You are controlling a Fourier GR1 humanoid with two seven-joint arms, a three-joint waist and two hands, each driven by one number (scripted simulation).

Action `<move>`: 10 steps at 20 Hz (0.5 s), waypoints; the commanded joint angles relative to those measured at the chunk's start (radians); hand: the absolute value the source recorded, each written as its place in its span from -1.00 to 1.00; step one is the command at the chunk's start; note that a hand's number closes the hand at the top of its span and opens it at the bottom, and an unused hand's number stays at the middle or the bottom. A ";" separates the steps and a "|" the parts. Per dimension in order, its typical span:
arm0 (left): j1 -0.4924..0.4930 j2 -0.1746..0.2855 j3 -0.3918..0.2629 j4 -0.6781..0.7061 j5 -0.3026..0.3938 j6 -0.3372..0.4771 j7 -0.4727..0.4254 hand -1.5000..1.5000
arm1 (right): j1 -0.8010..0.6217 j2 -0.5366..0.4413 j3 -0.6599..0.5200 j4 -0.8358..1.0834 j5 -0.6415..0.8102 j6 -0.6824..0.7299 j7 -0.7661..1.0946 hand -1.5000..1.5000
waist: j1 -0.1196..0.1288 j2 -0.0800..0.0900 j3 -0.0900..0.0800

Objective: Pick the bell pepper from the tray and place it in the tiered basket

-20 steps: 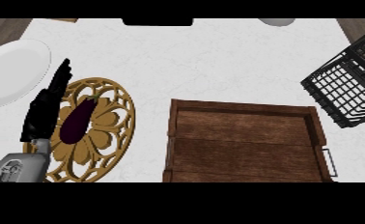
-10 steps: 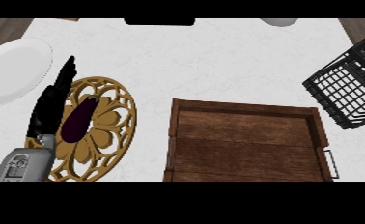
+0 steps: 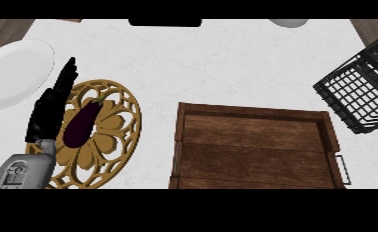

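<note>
The brown wooden tray (image 3: 188, 141) lies at the lower middle and shows nothing inside; no bell pepper is visible anywhere. The black wire tiered basket (image 3: 354, 93) juts in at the right edge. My left hand (image 3: 52, 103) rises at the left with its fingers straight and pointing up, beside a dark purple eggplant (image 3: 81, 123) and holding nothing. The right hand shows in no part of the view.
The eggplant rests on a golden openwork trivet (image 3: 111, 136) left of the tray. A white plate (image 3: 22, 68) sits at the far left, a white bowl (image 3: 289, 22) at the top right, and a black object (image 3: 165, 22) at the top edge.
My left hand has slid slightly to the right and a little lower, staying straight-fingered. Nothing else has moved.
</note>
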 commanded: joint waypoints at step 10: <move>0.007 0.019 0.056 0.054 0.014 -0.044 -0.066 0.00 | -0.089 0.044 0.020 0.313 -0.009 0.159 -0.038 -1.00 | -0.009 -0.001 0.000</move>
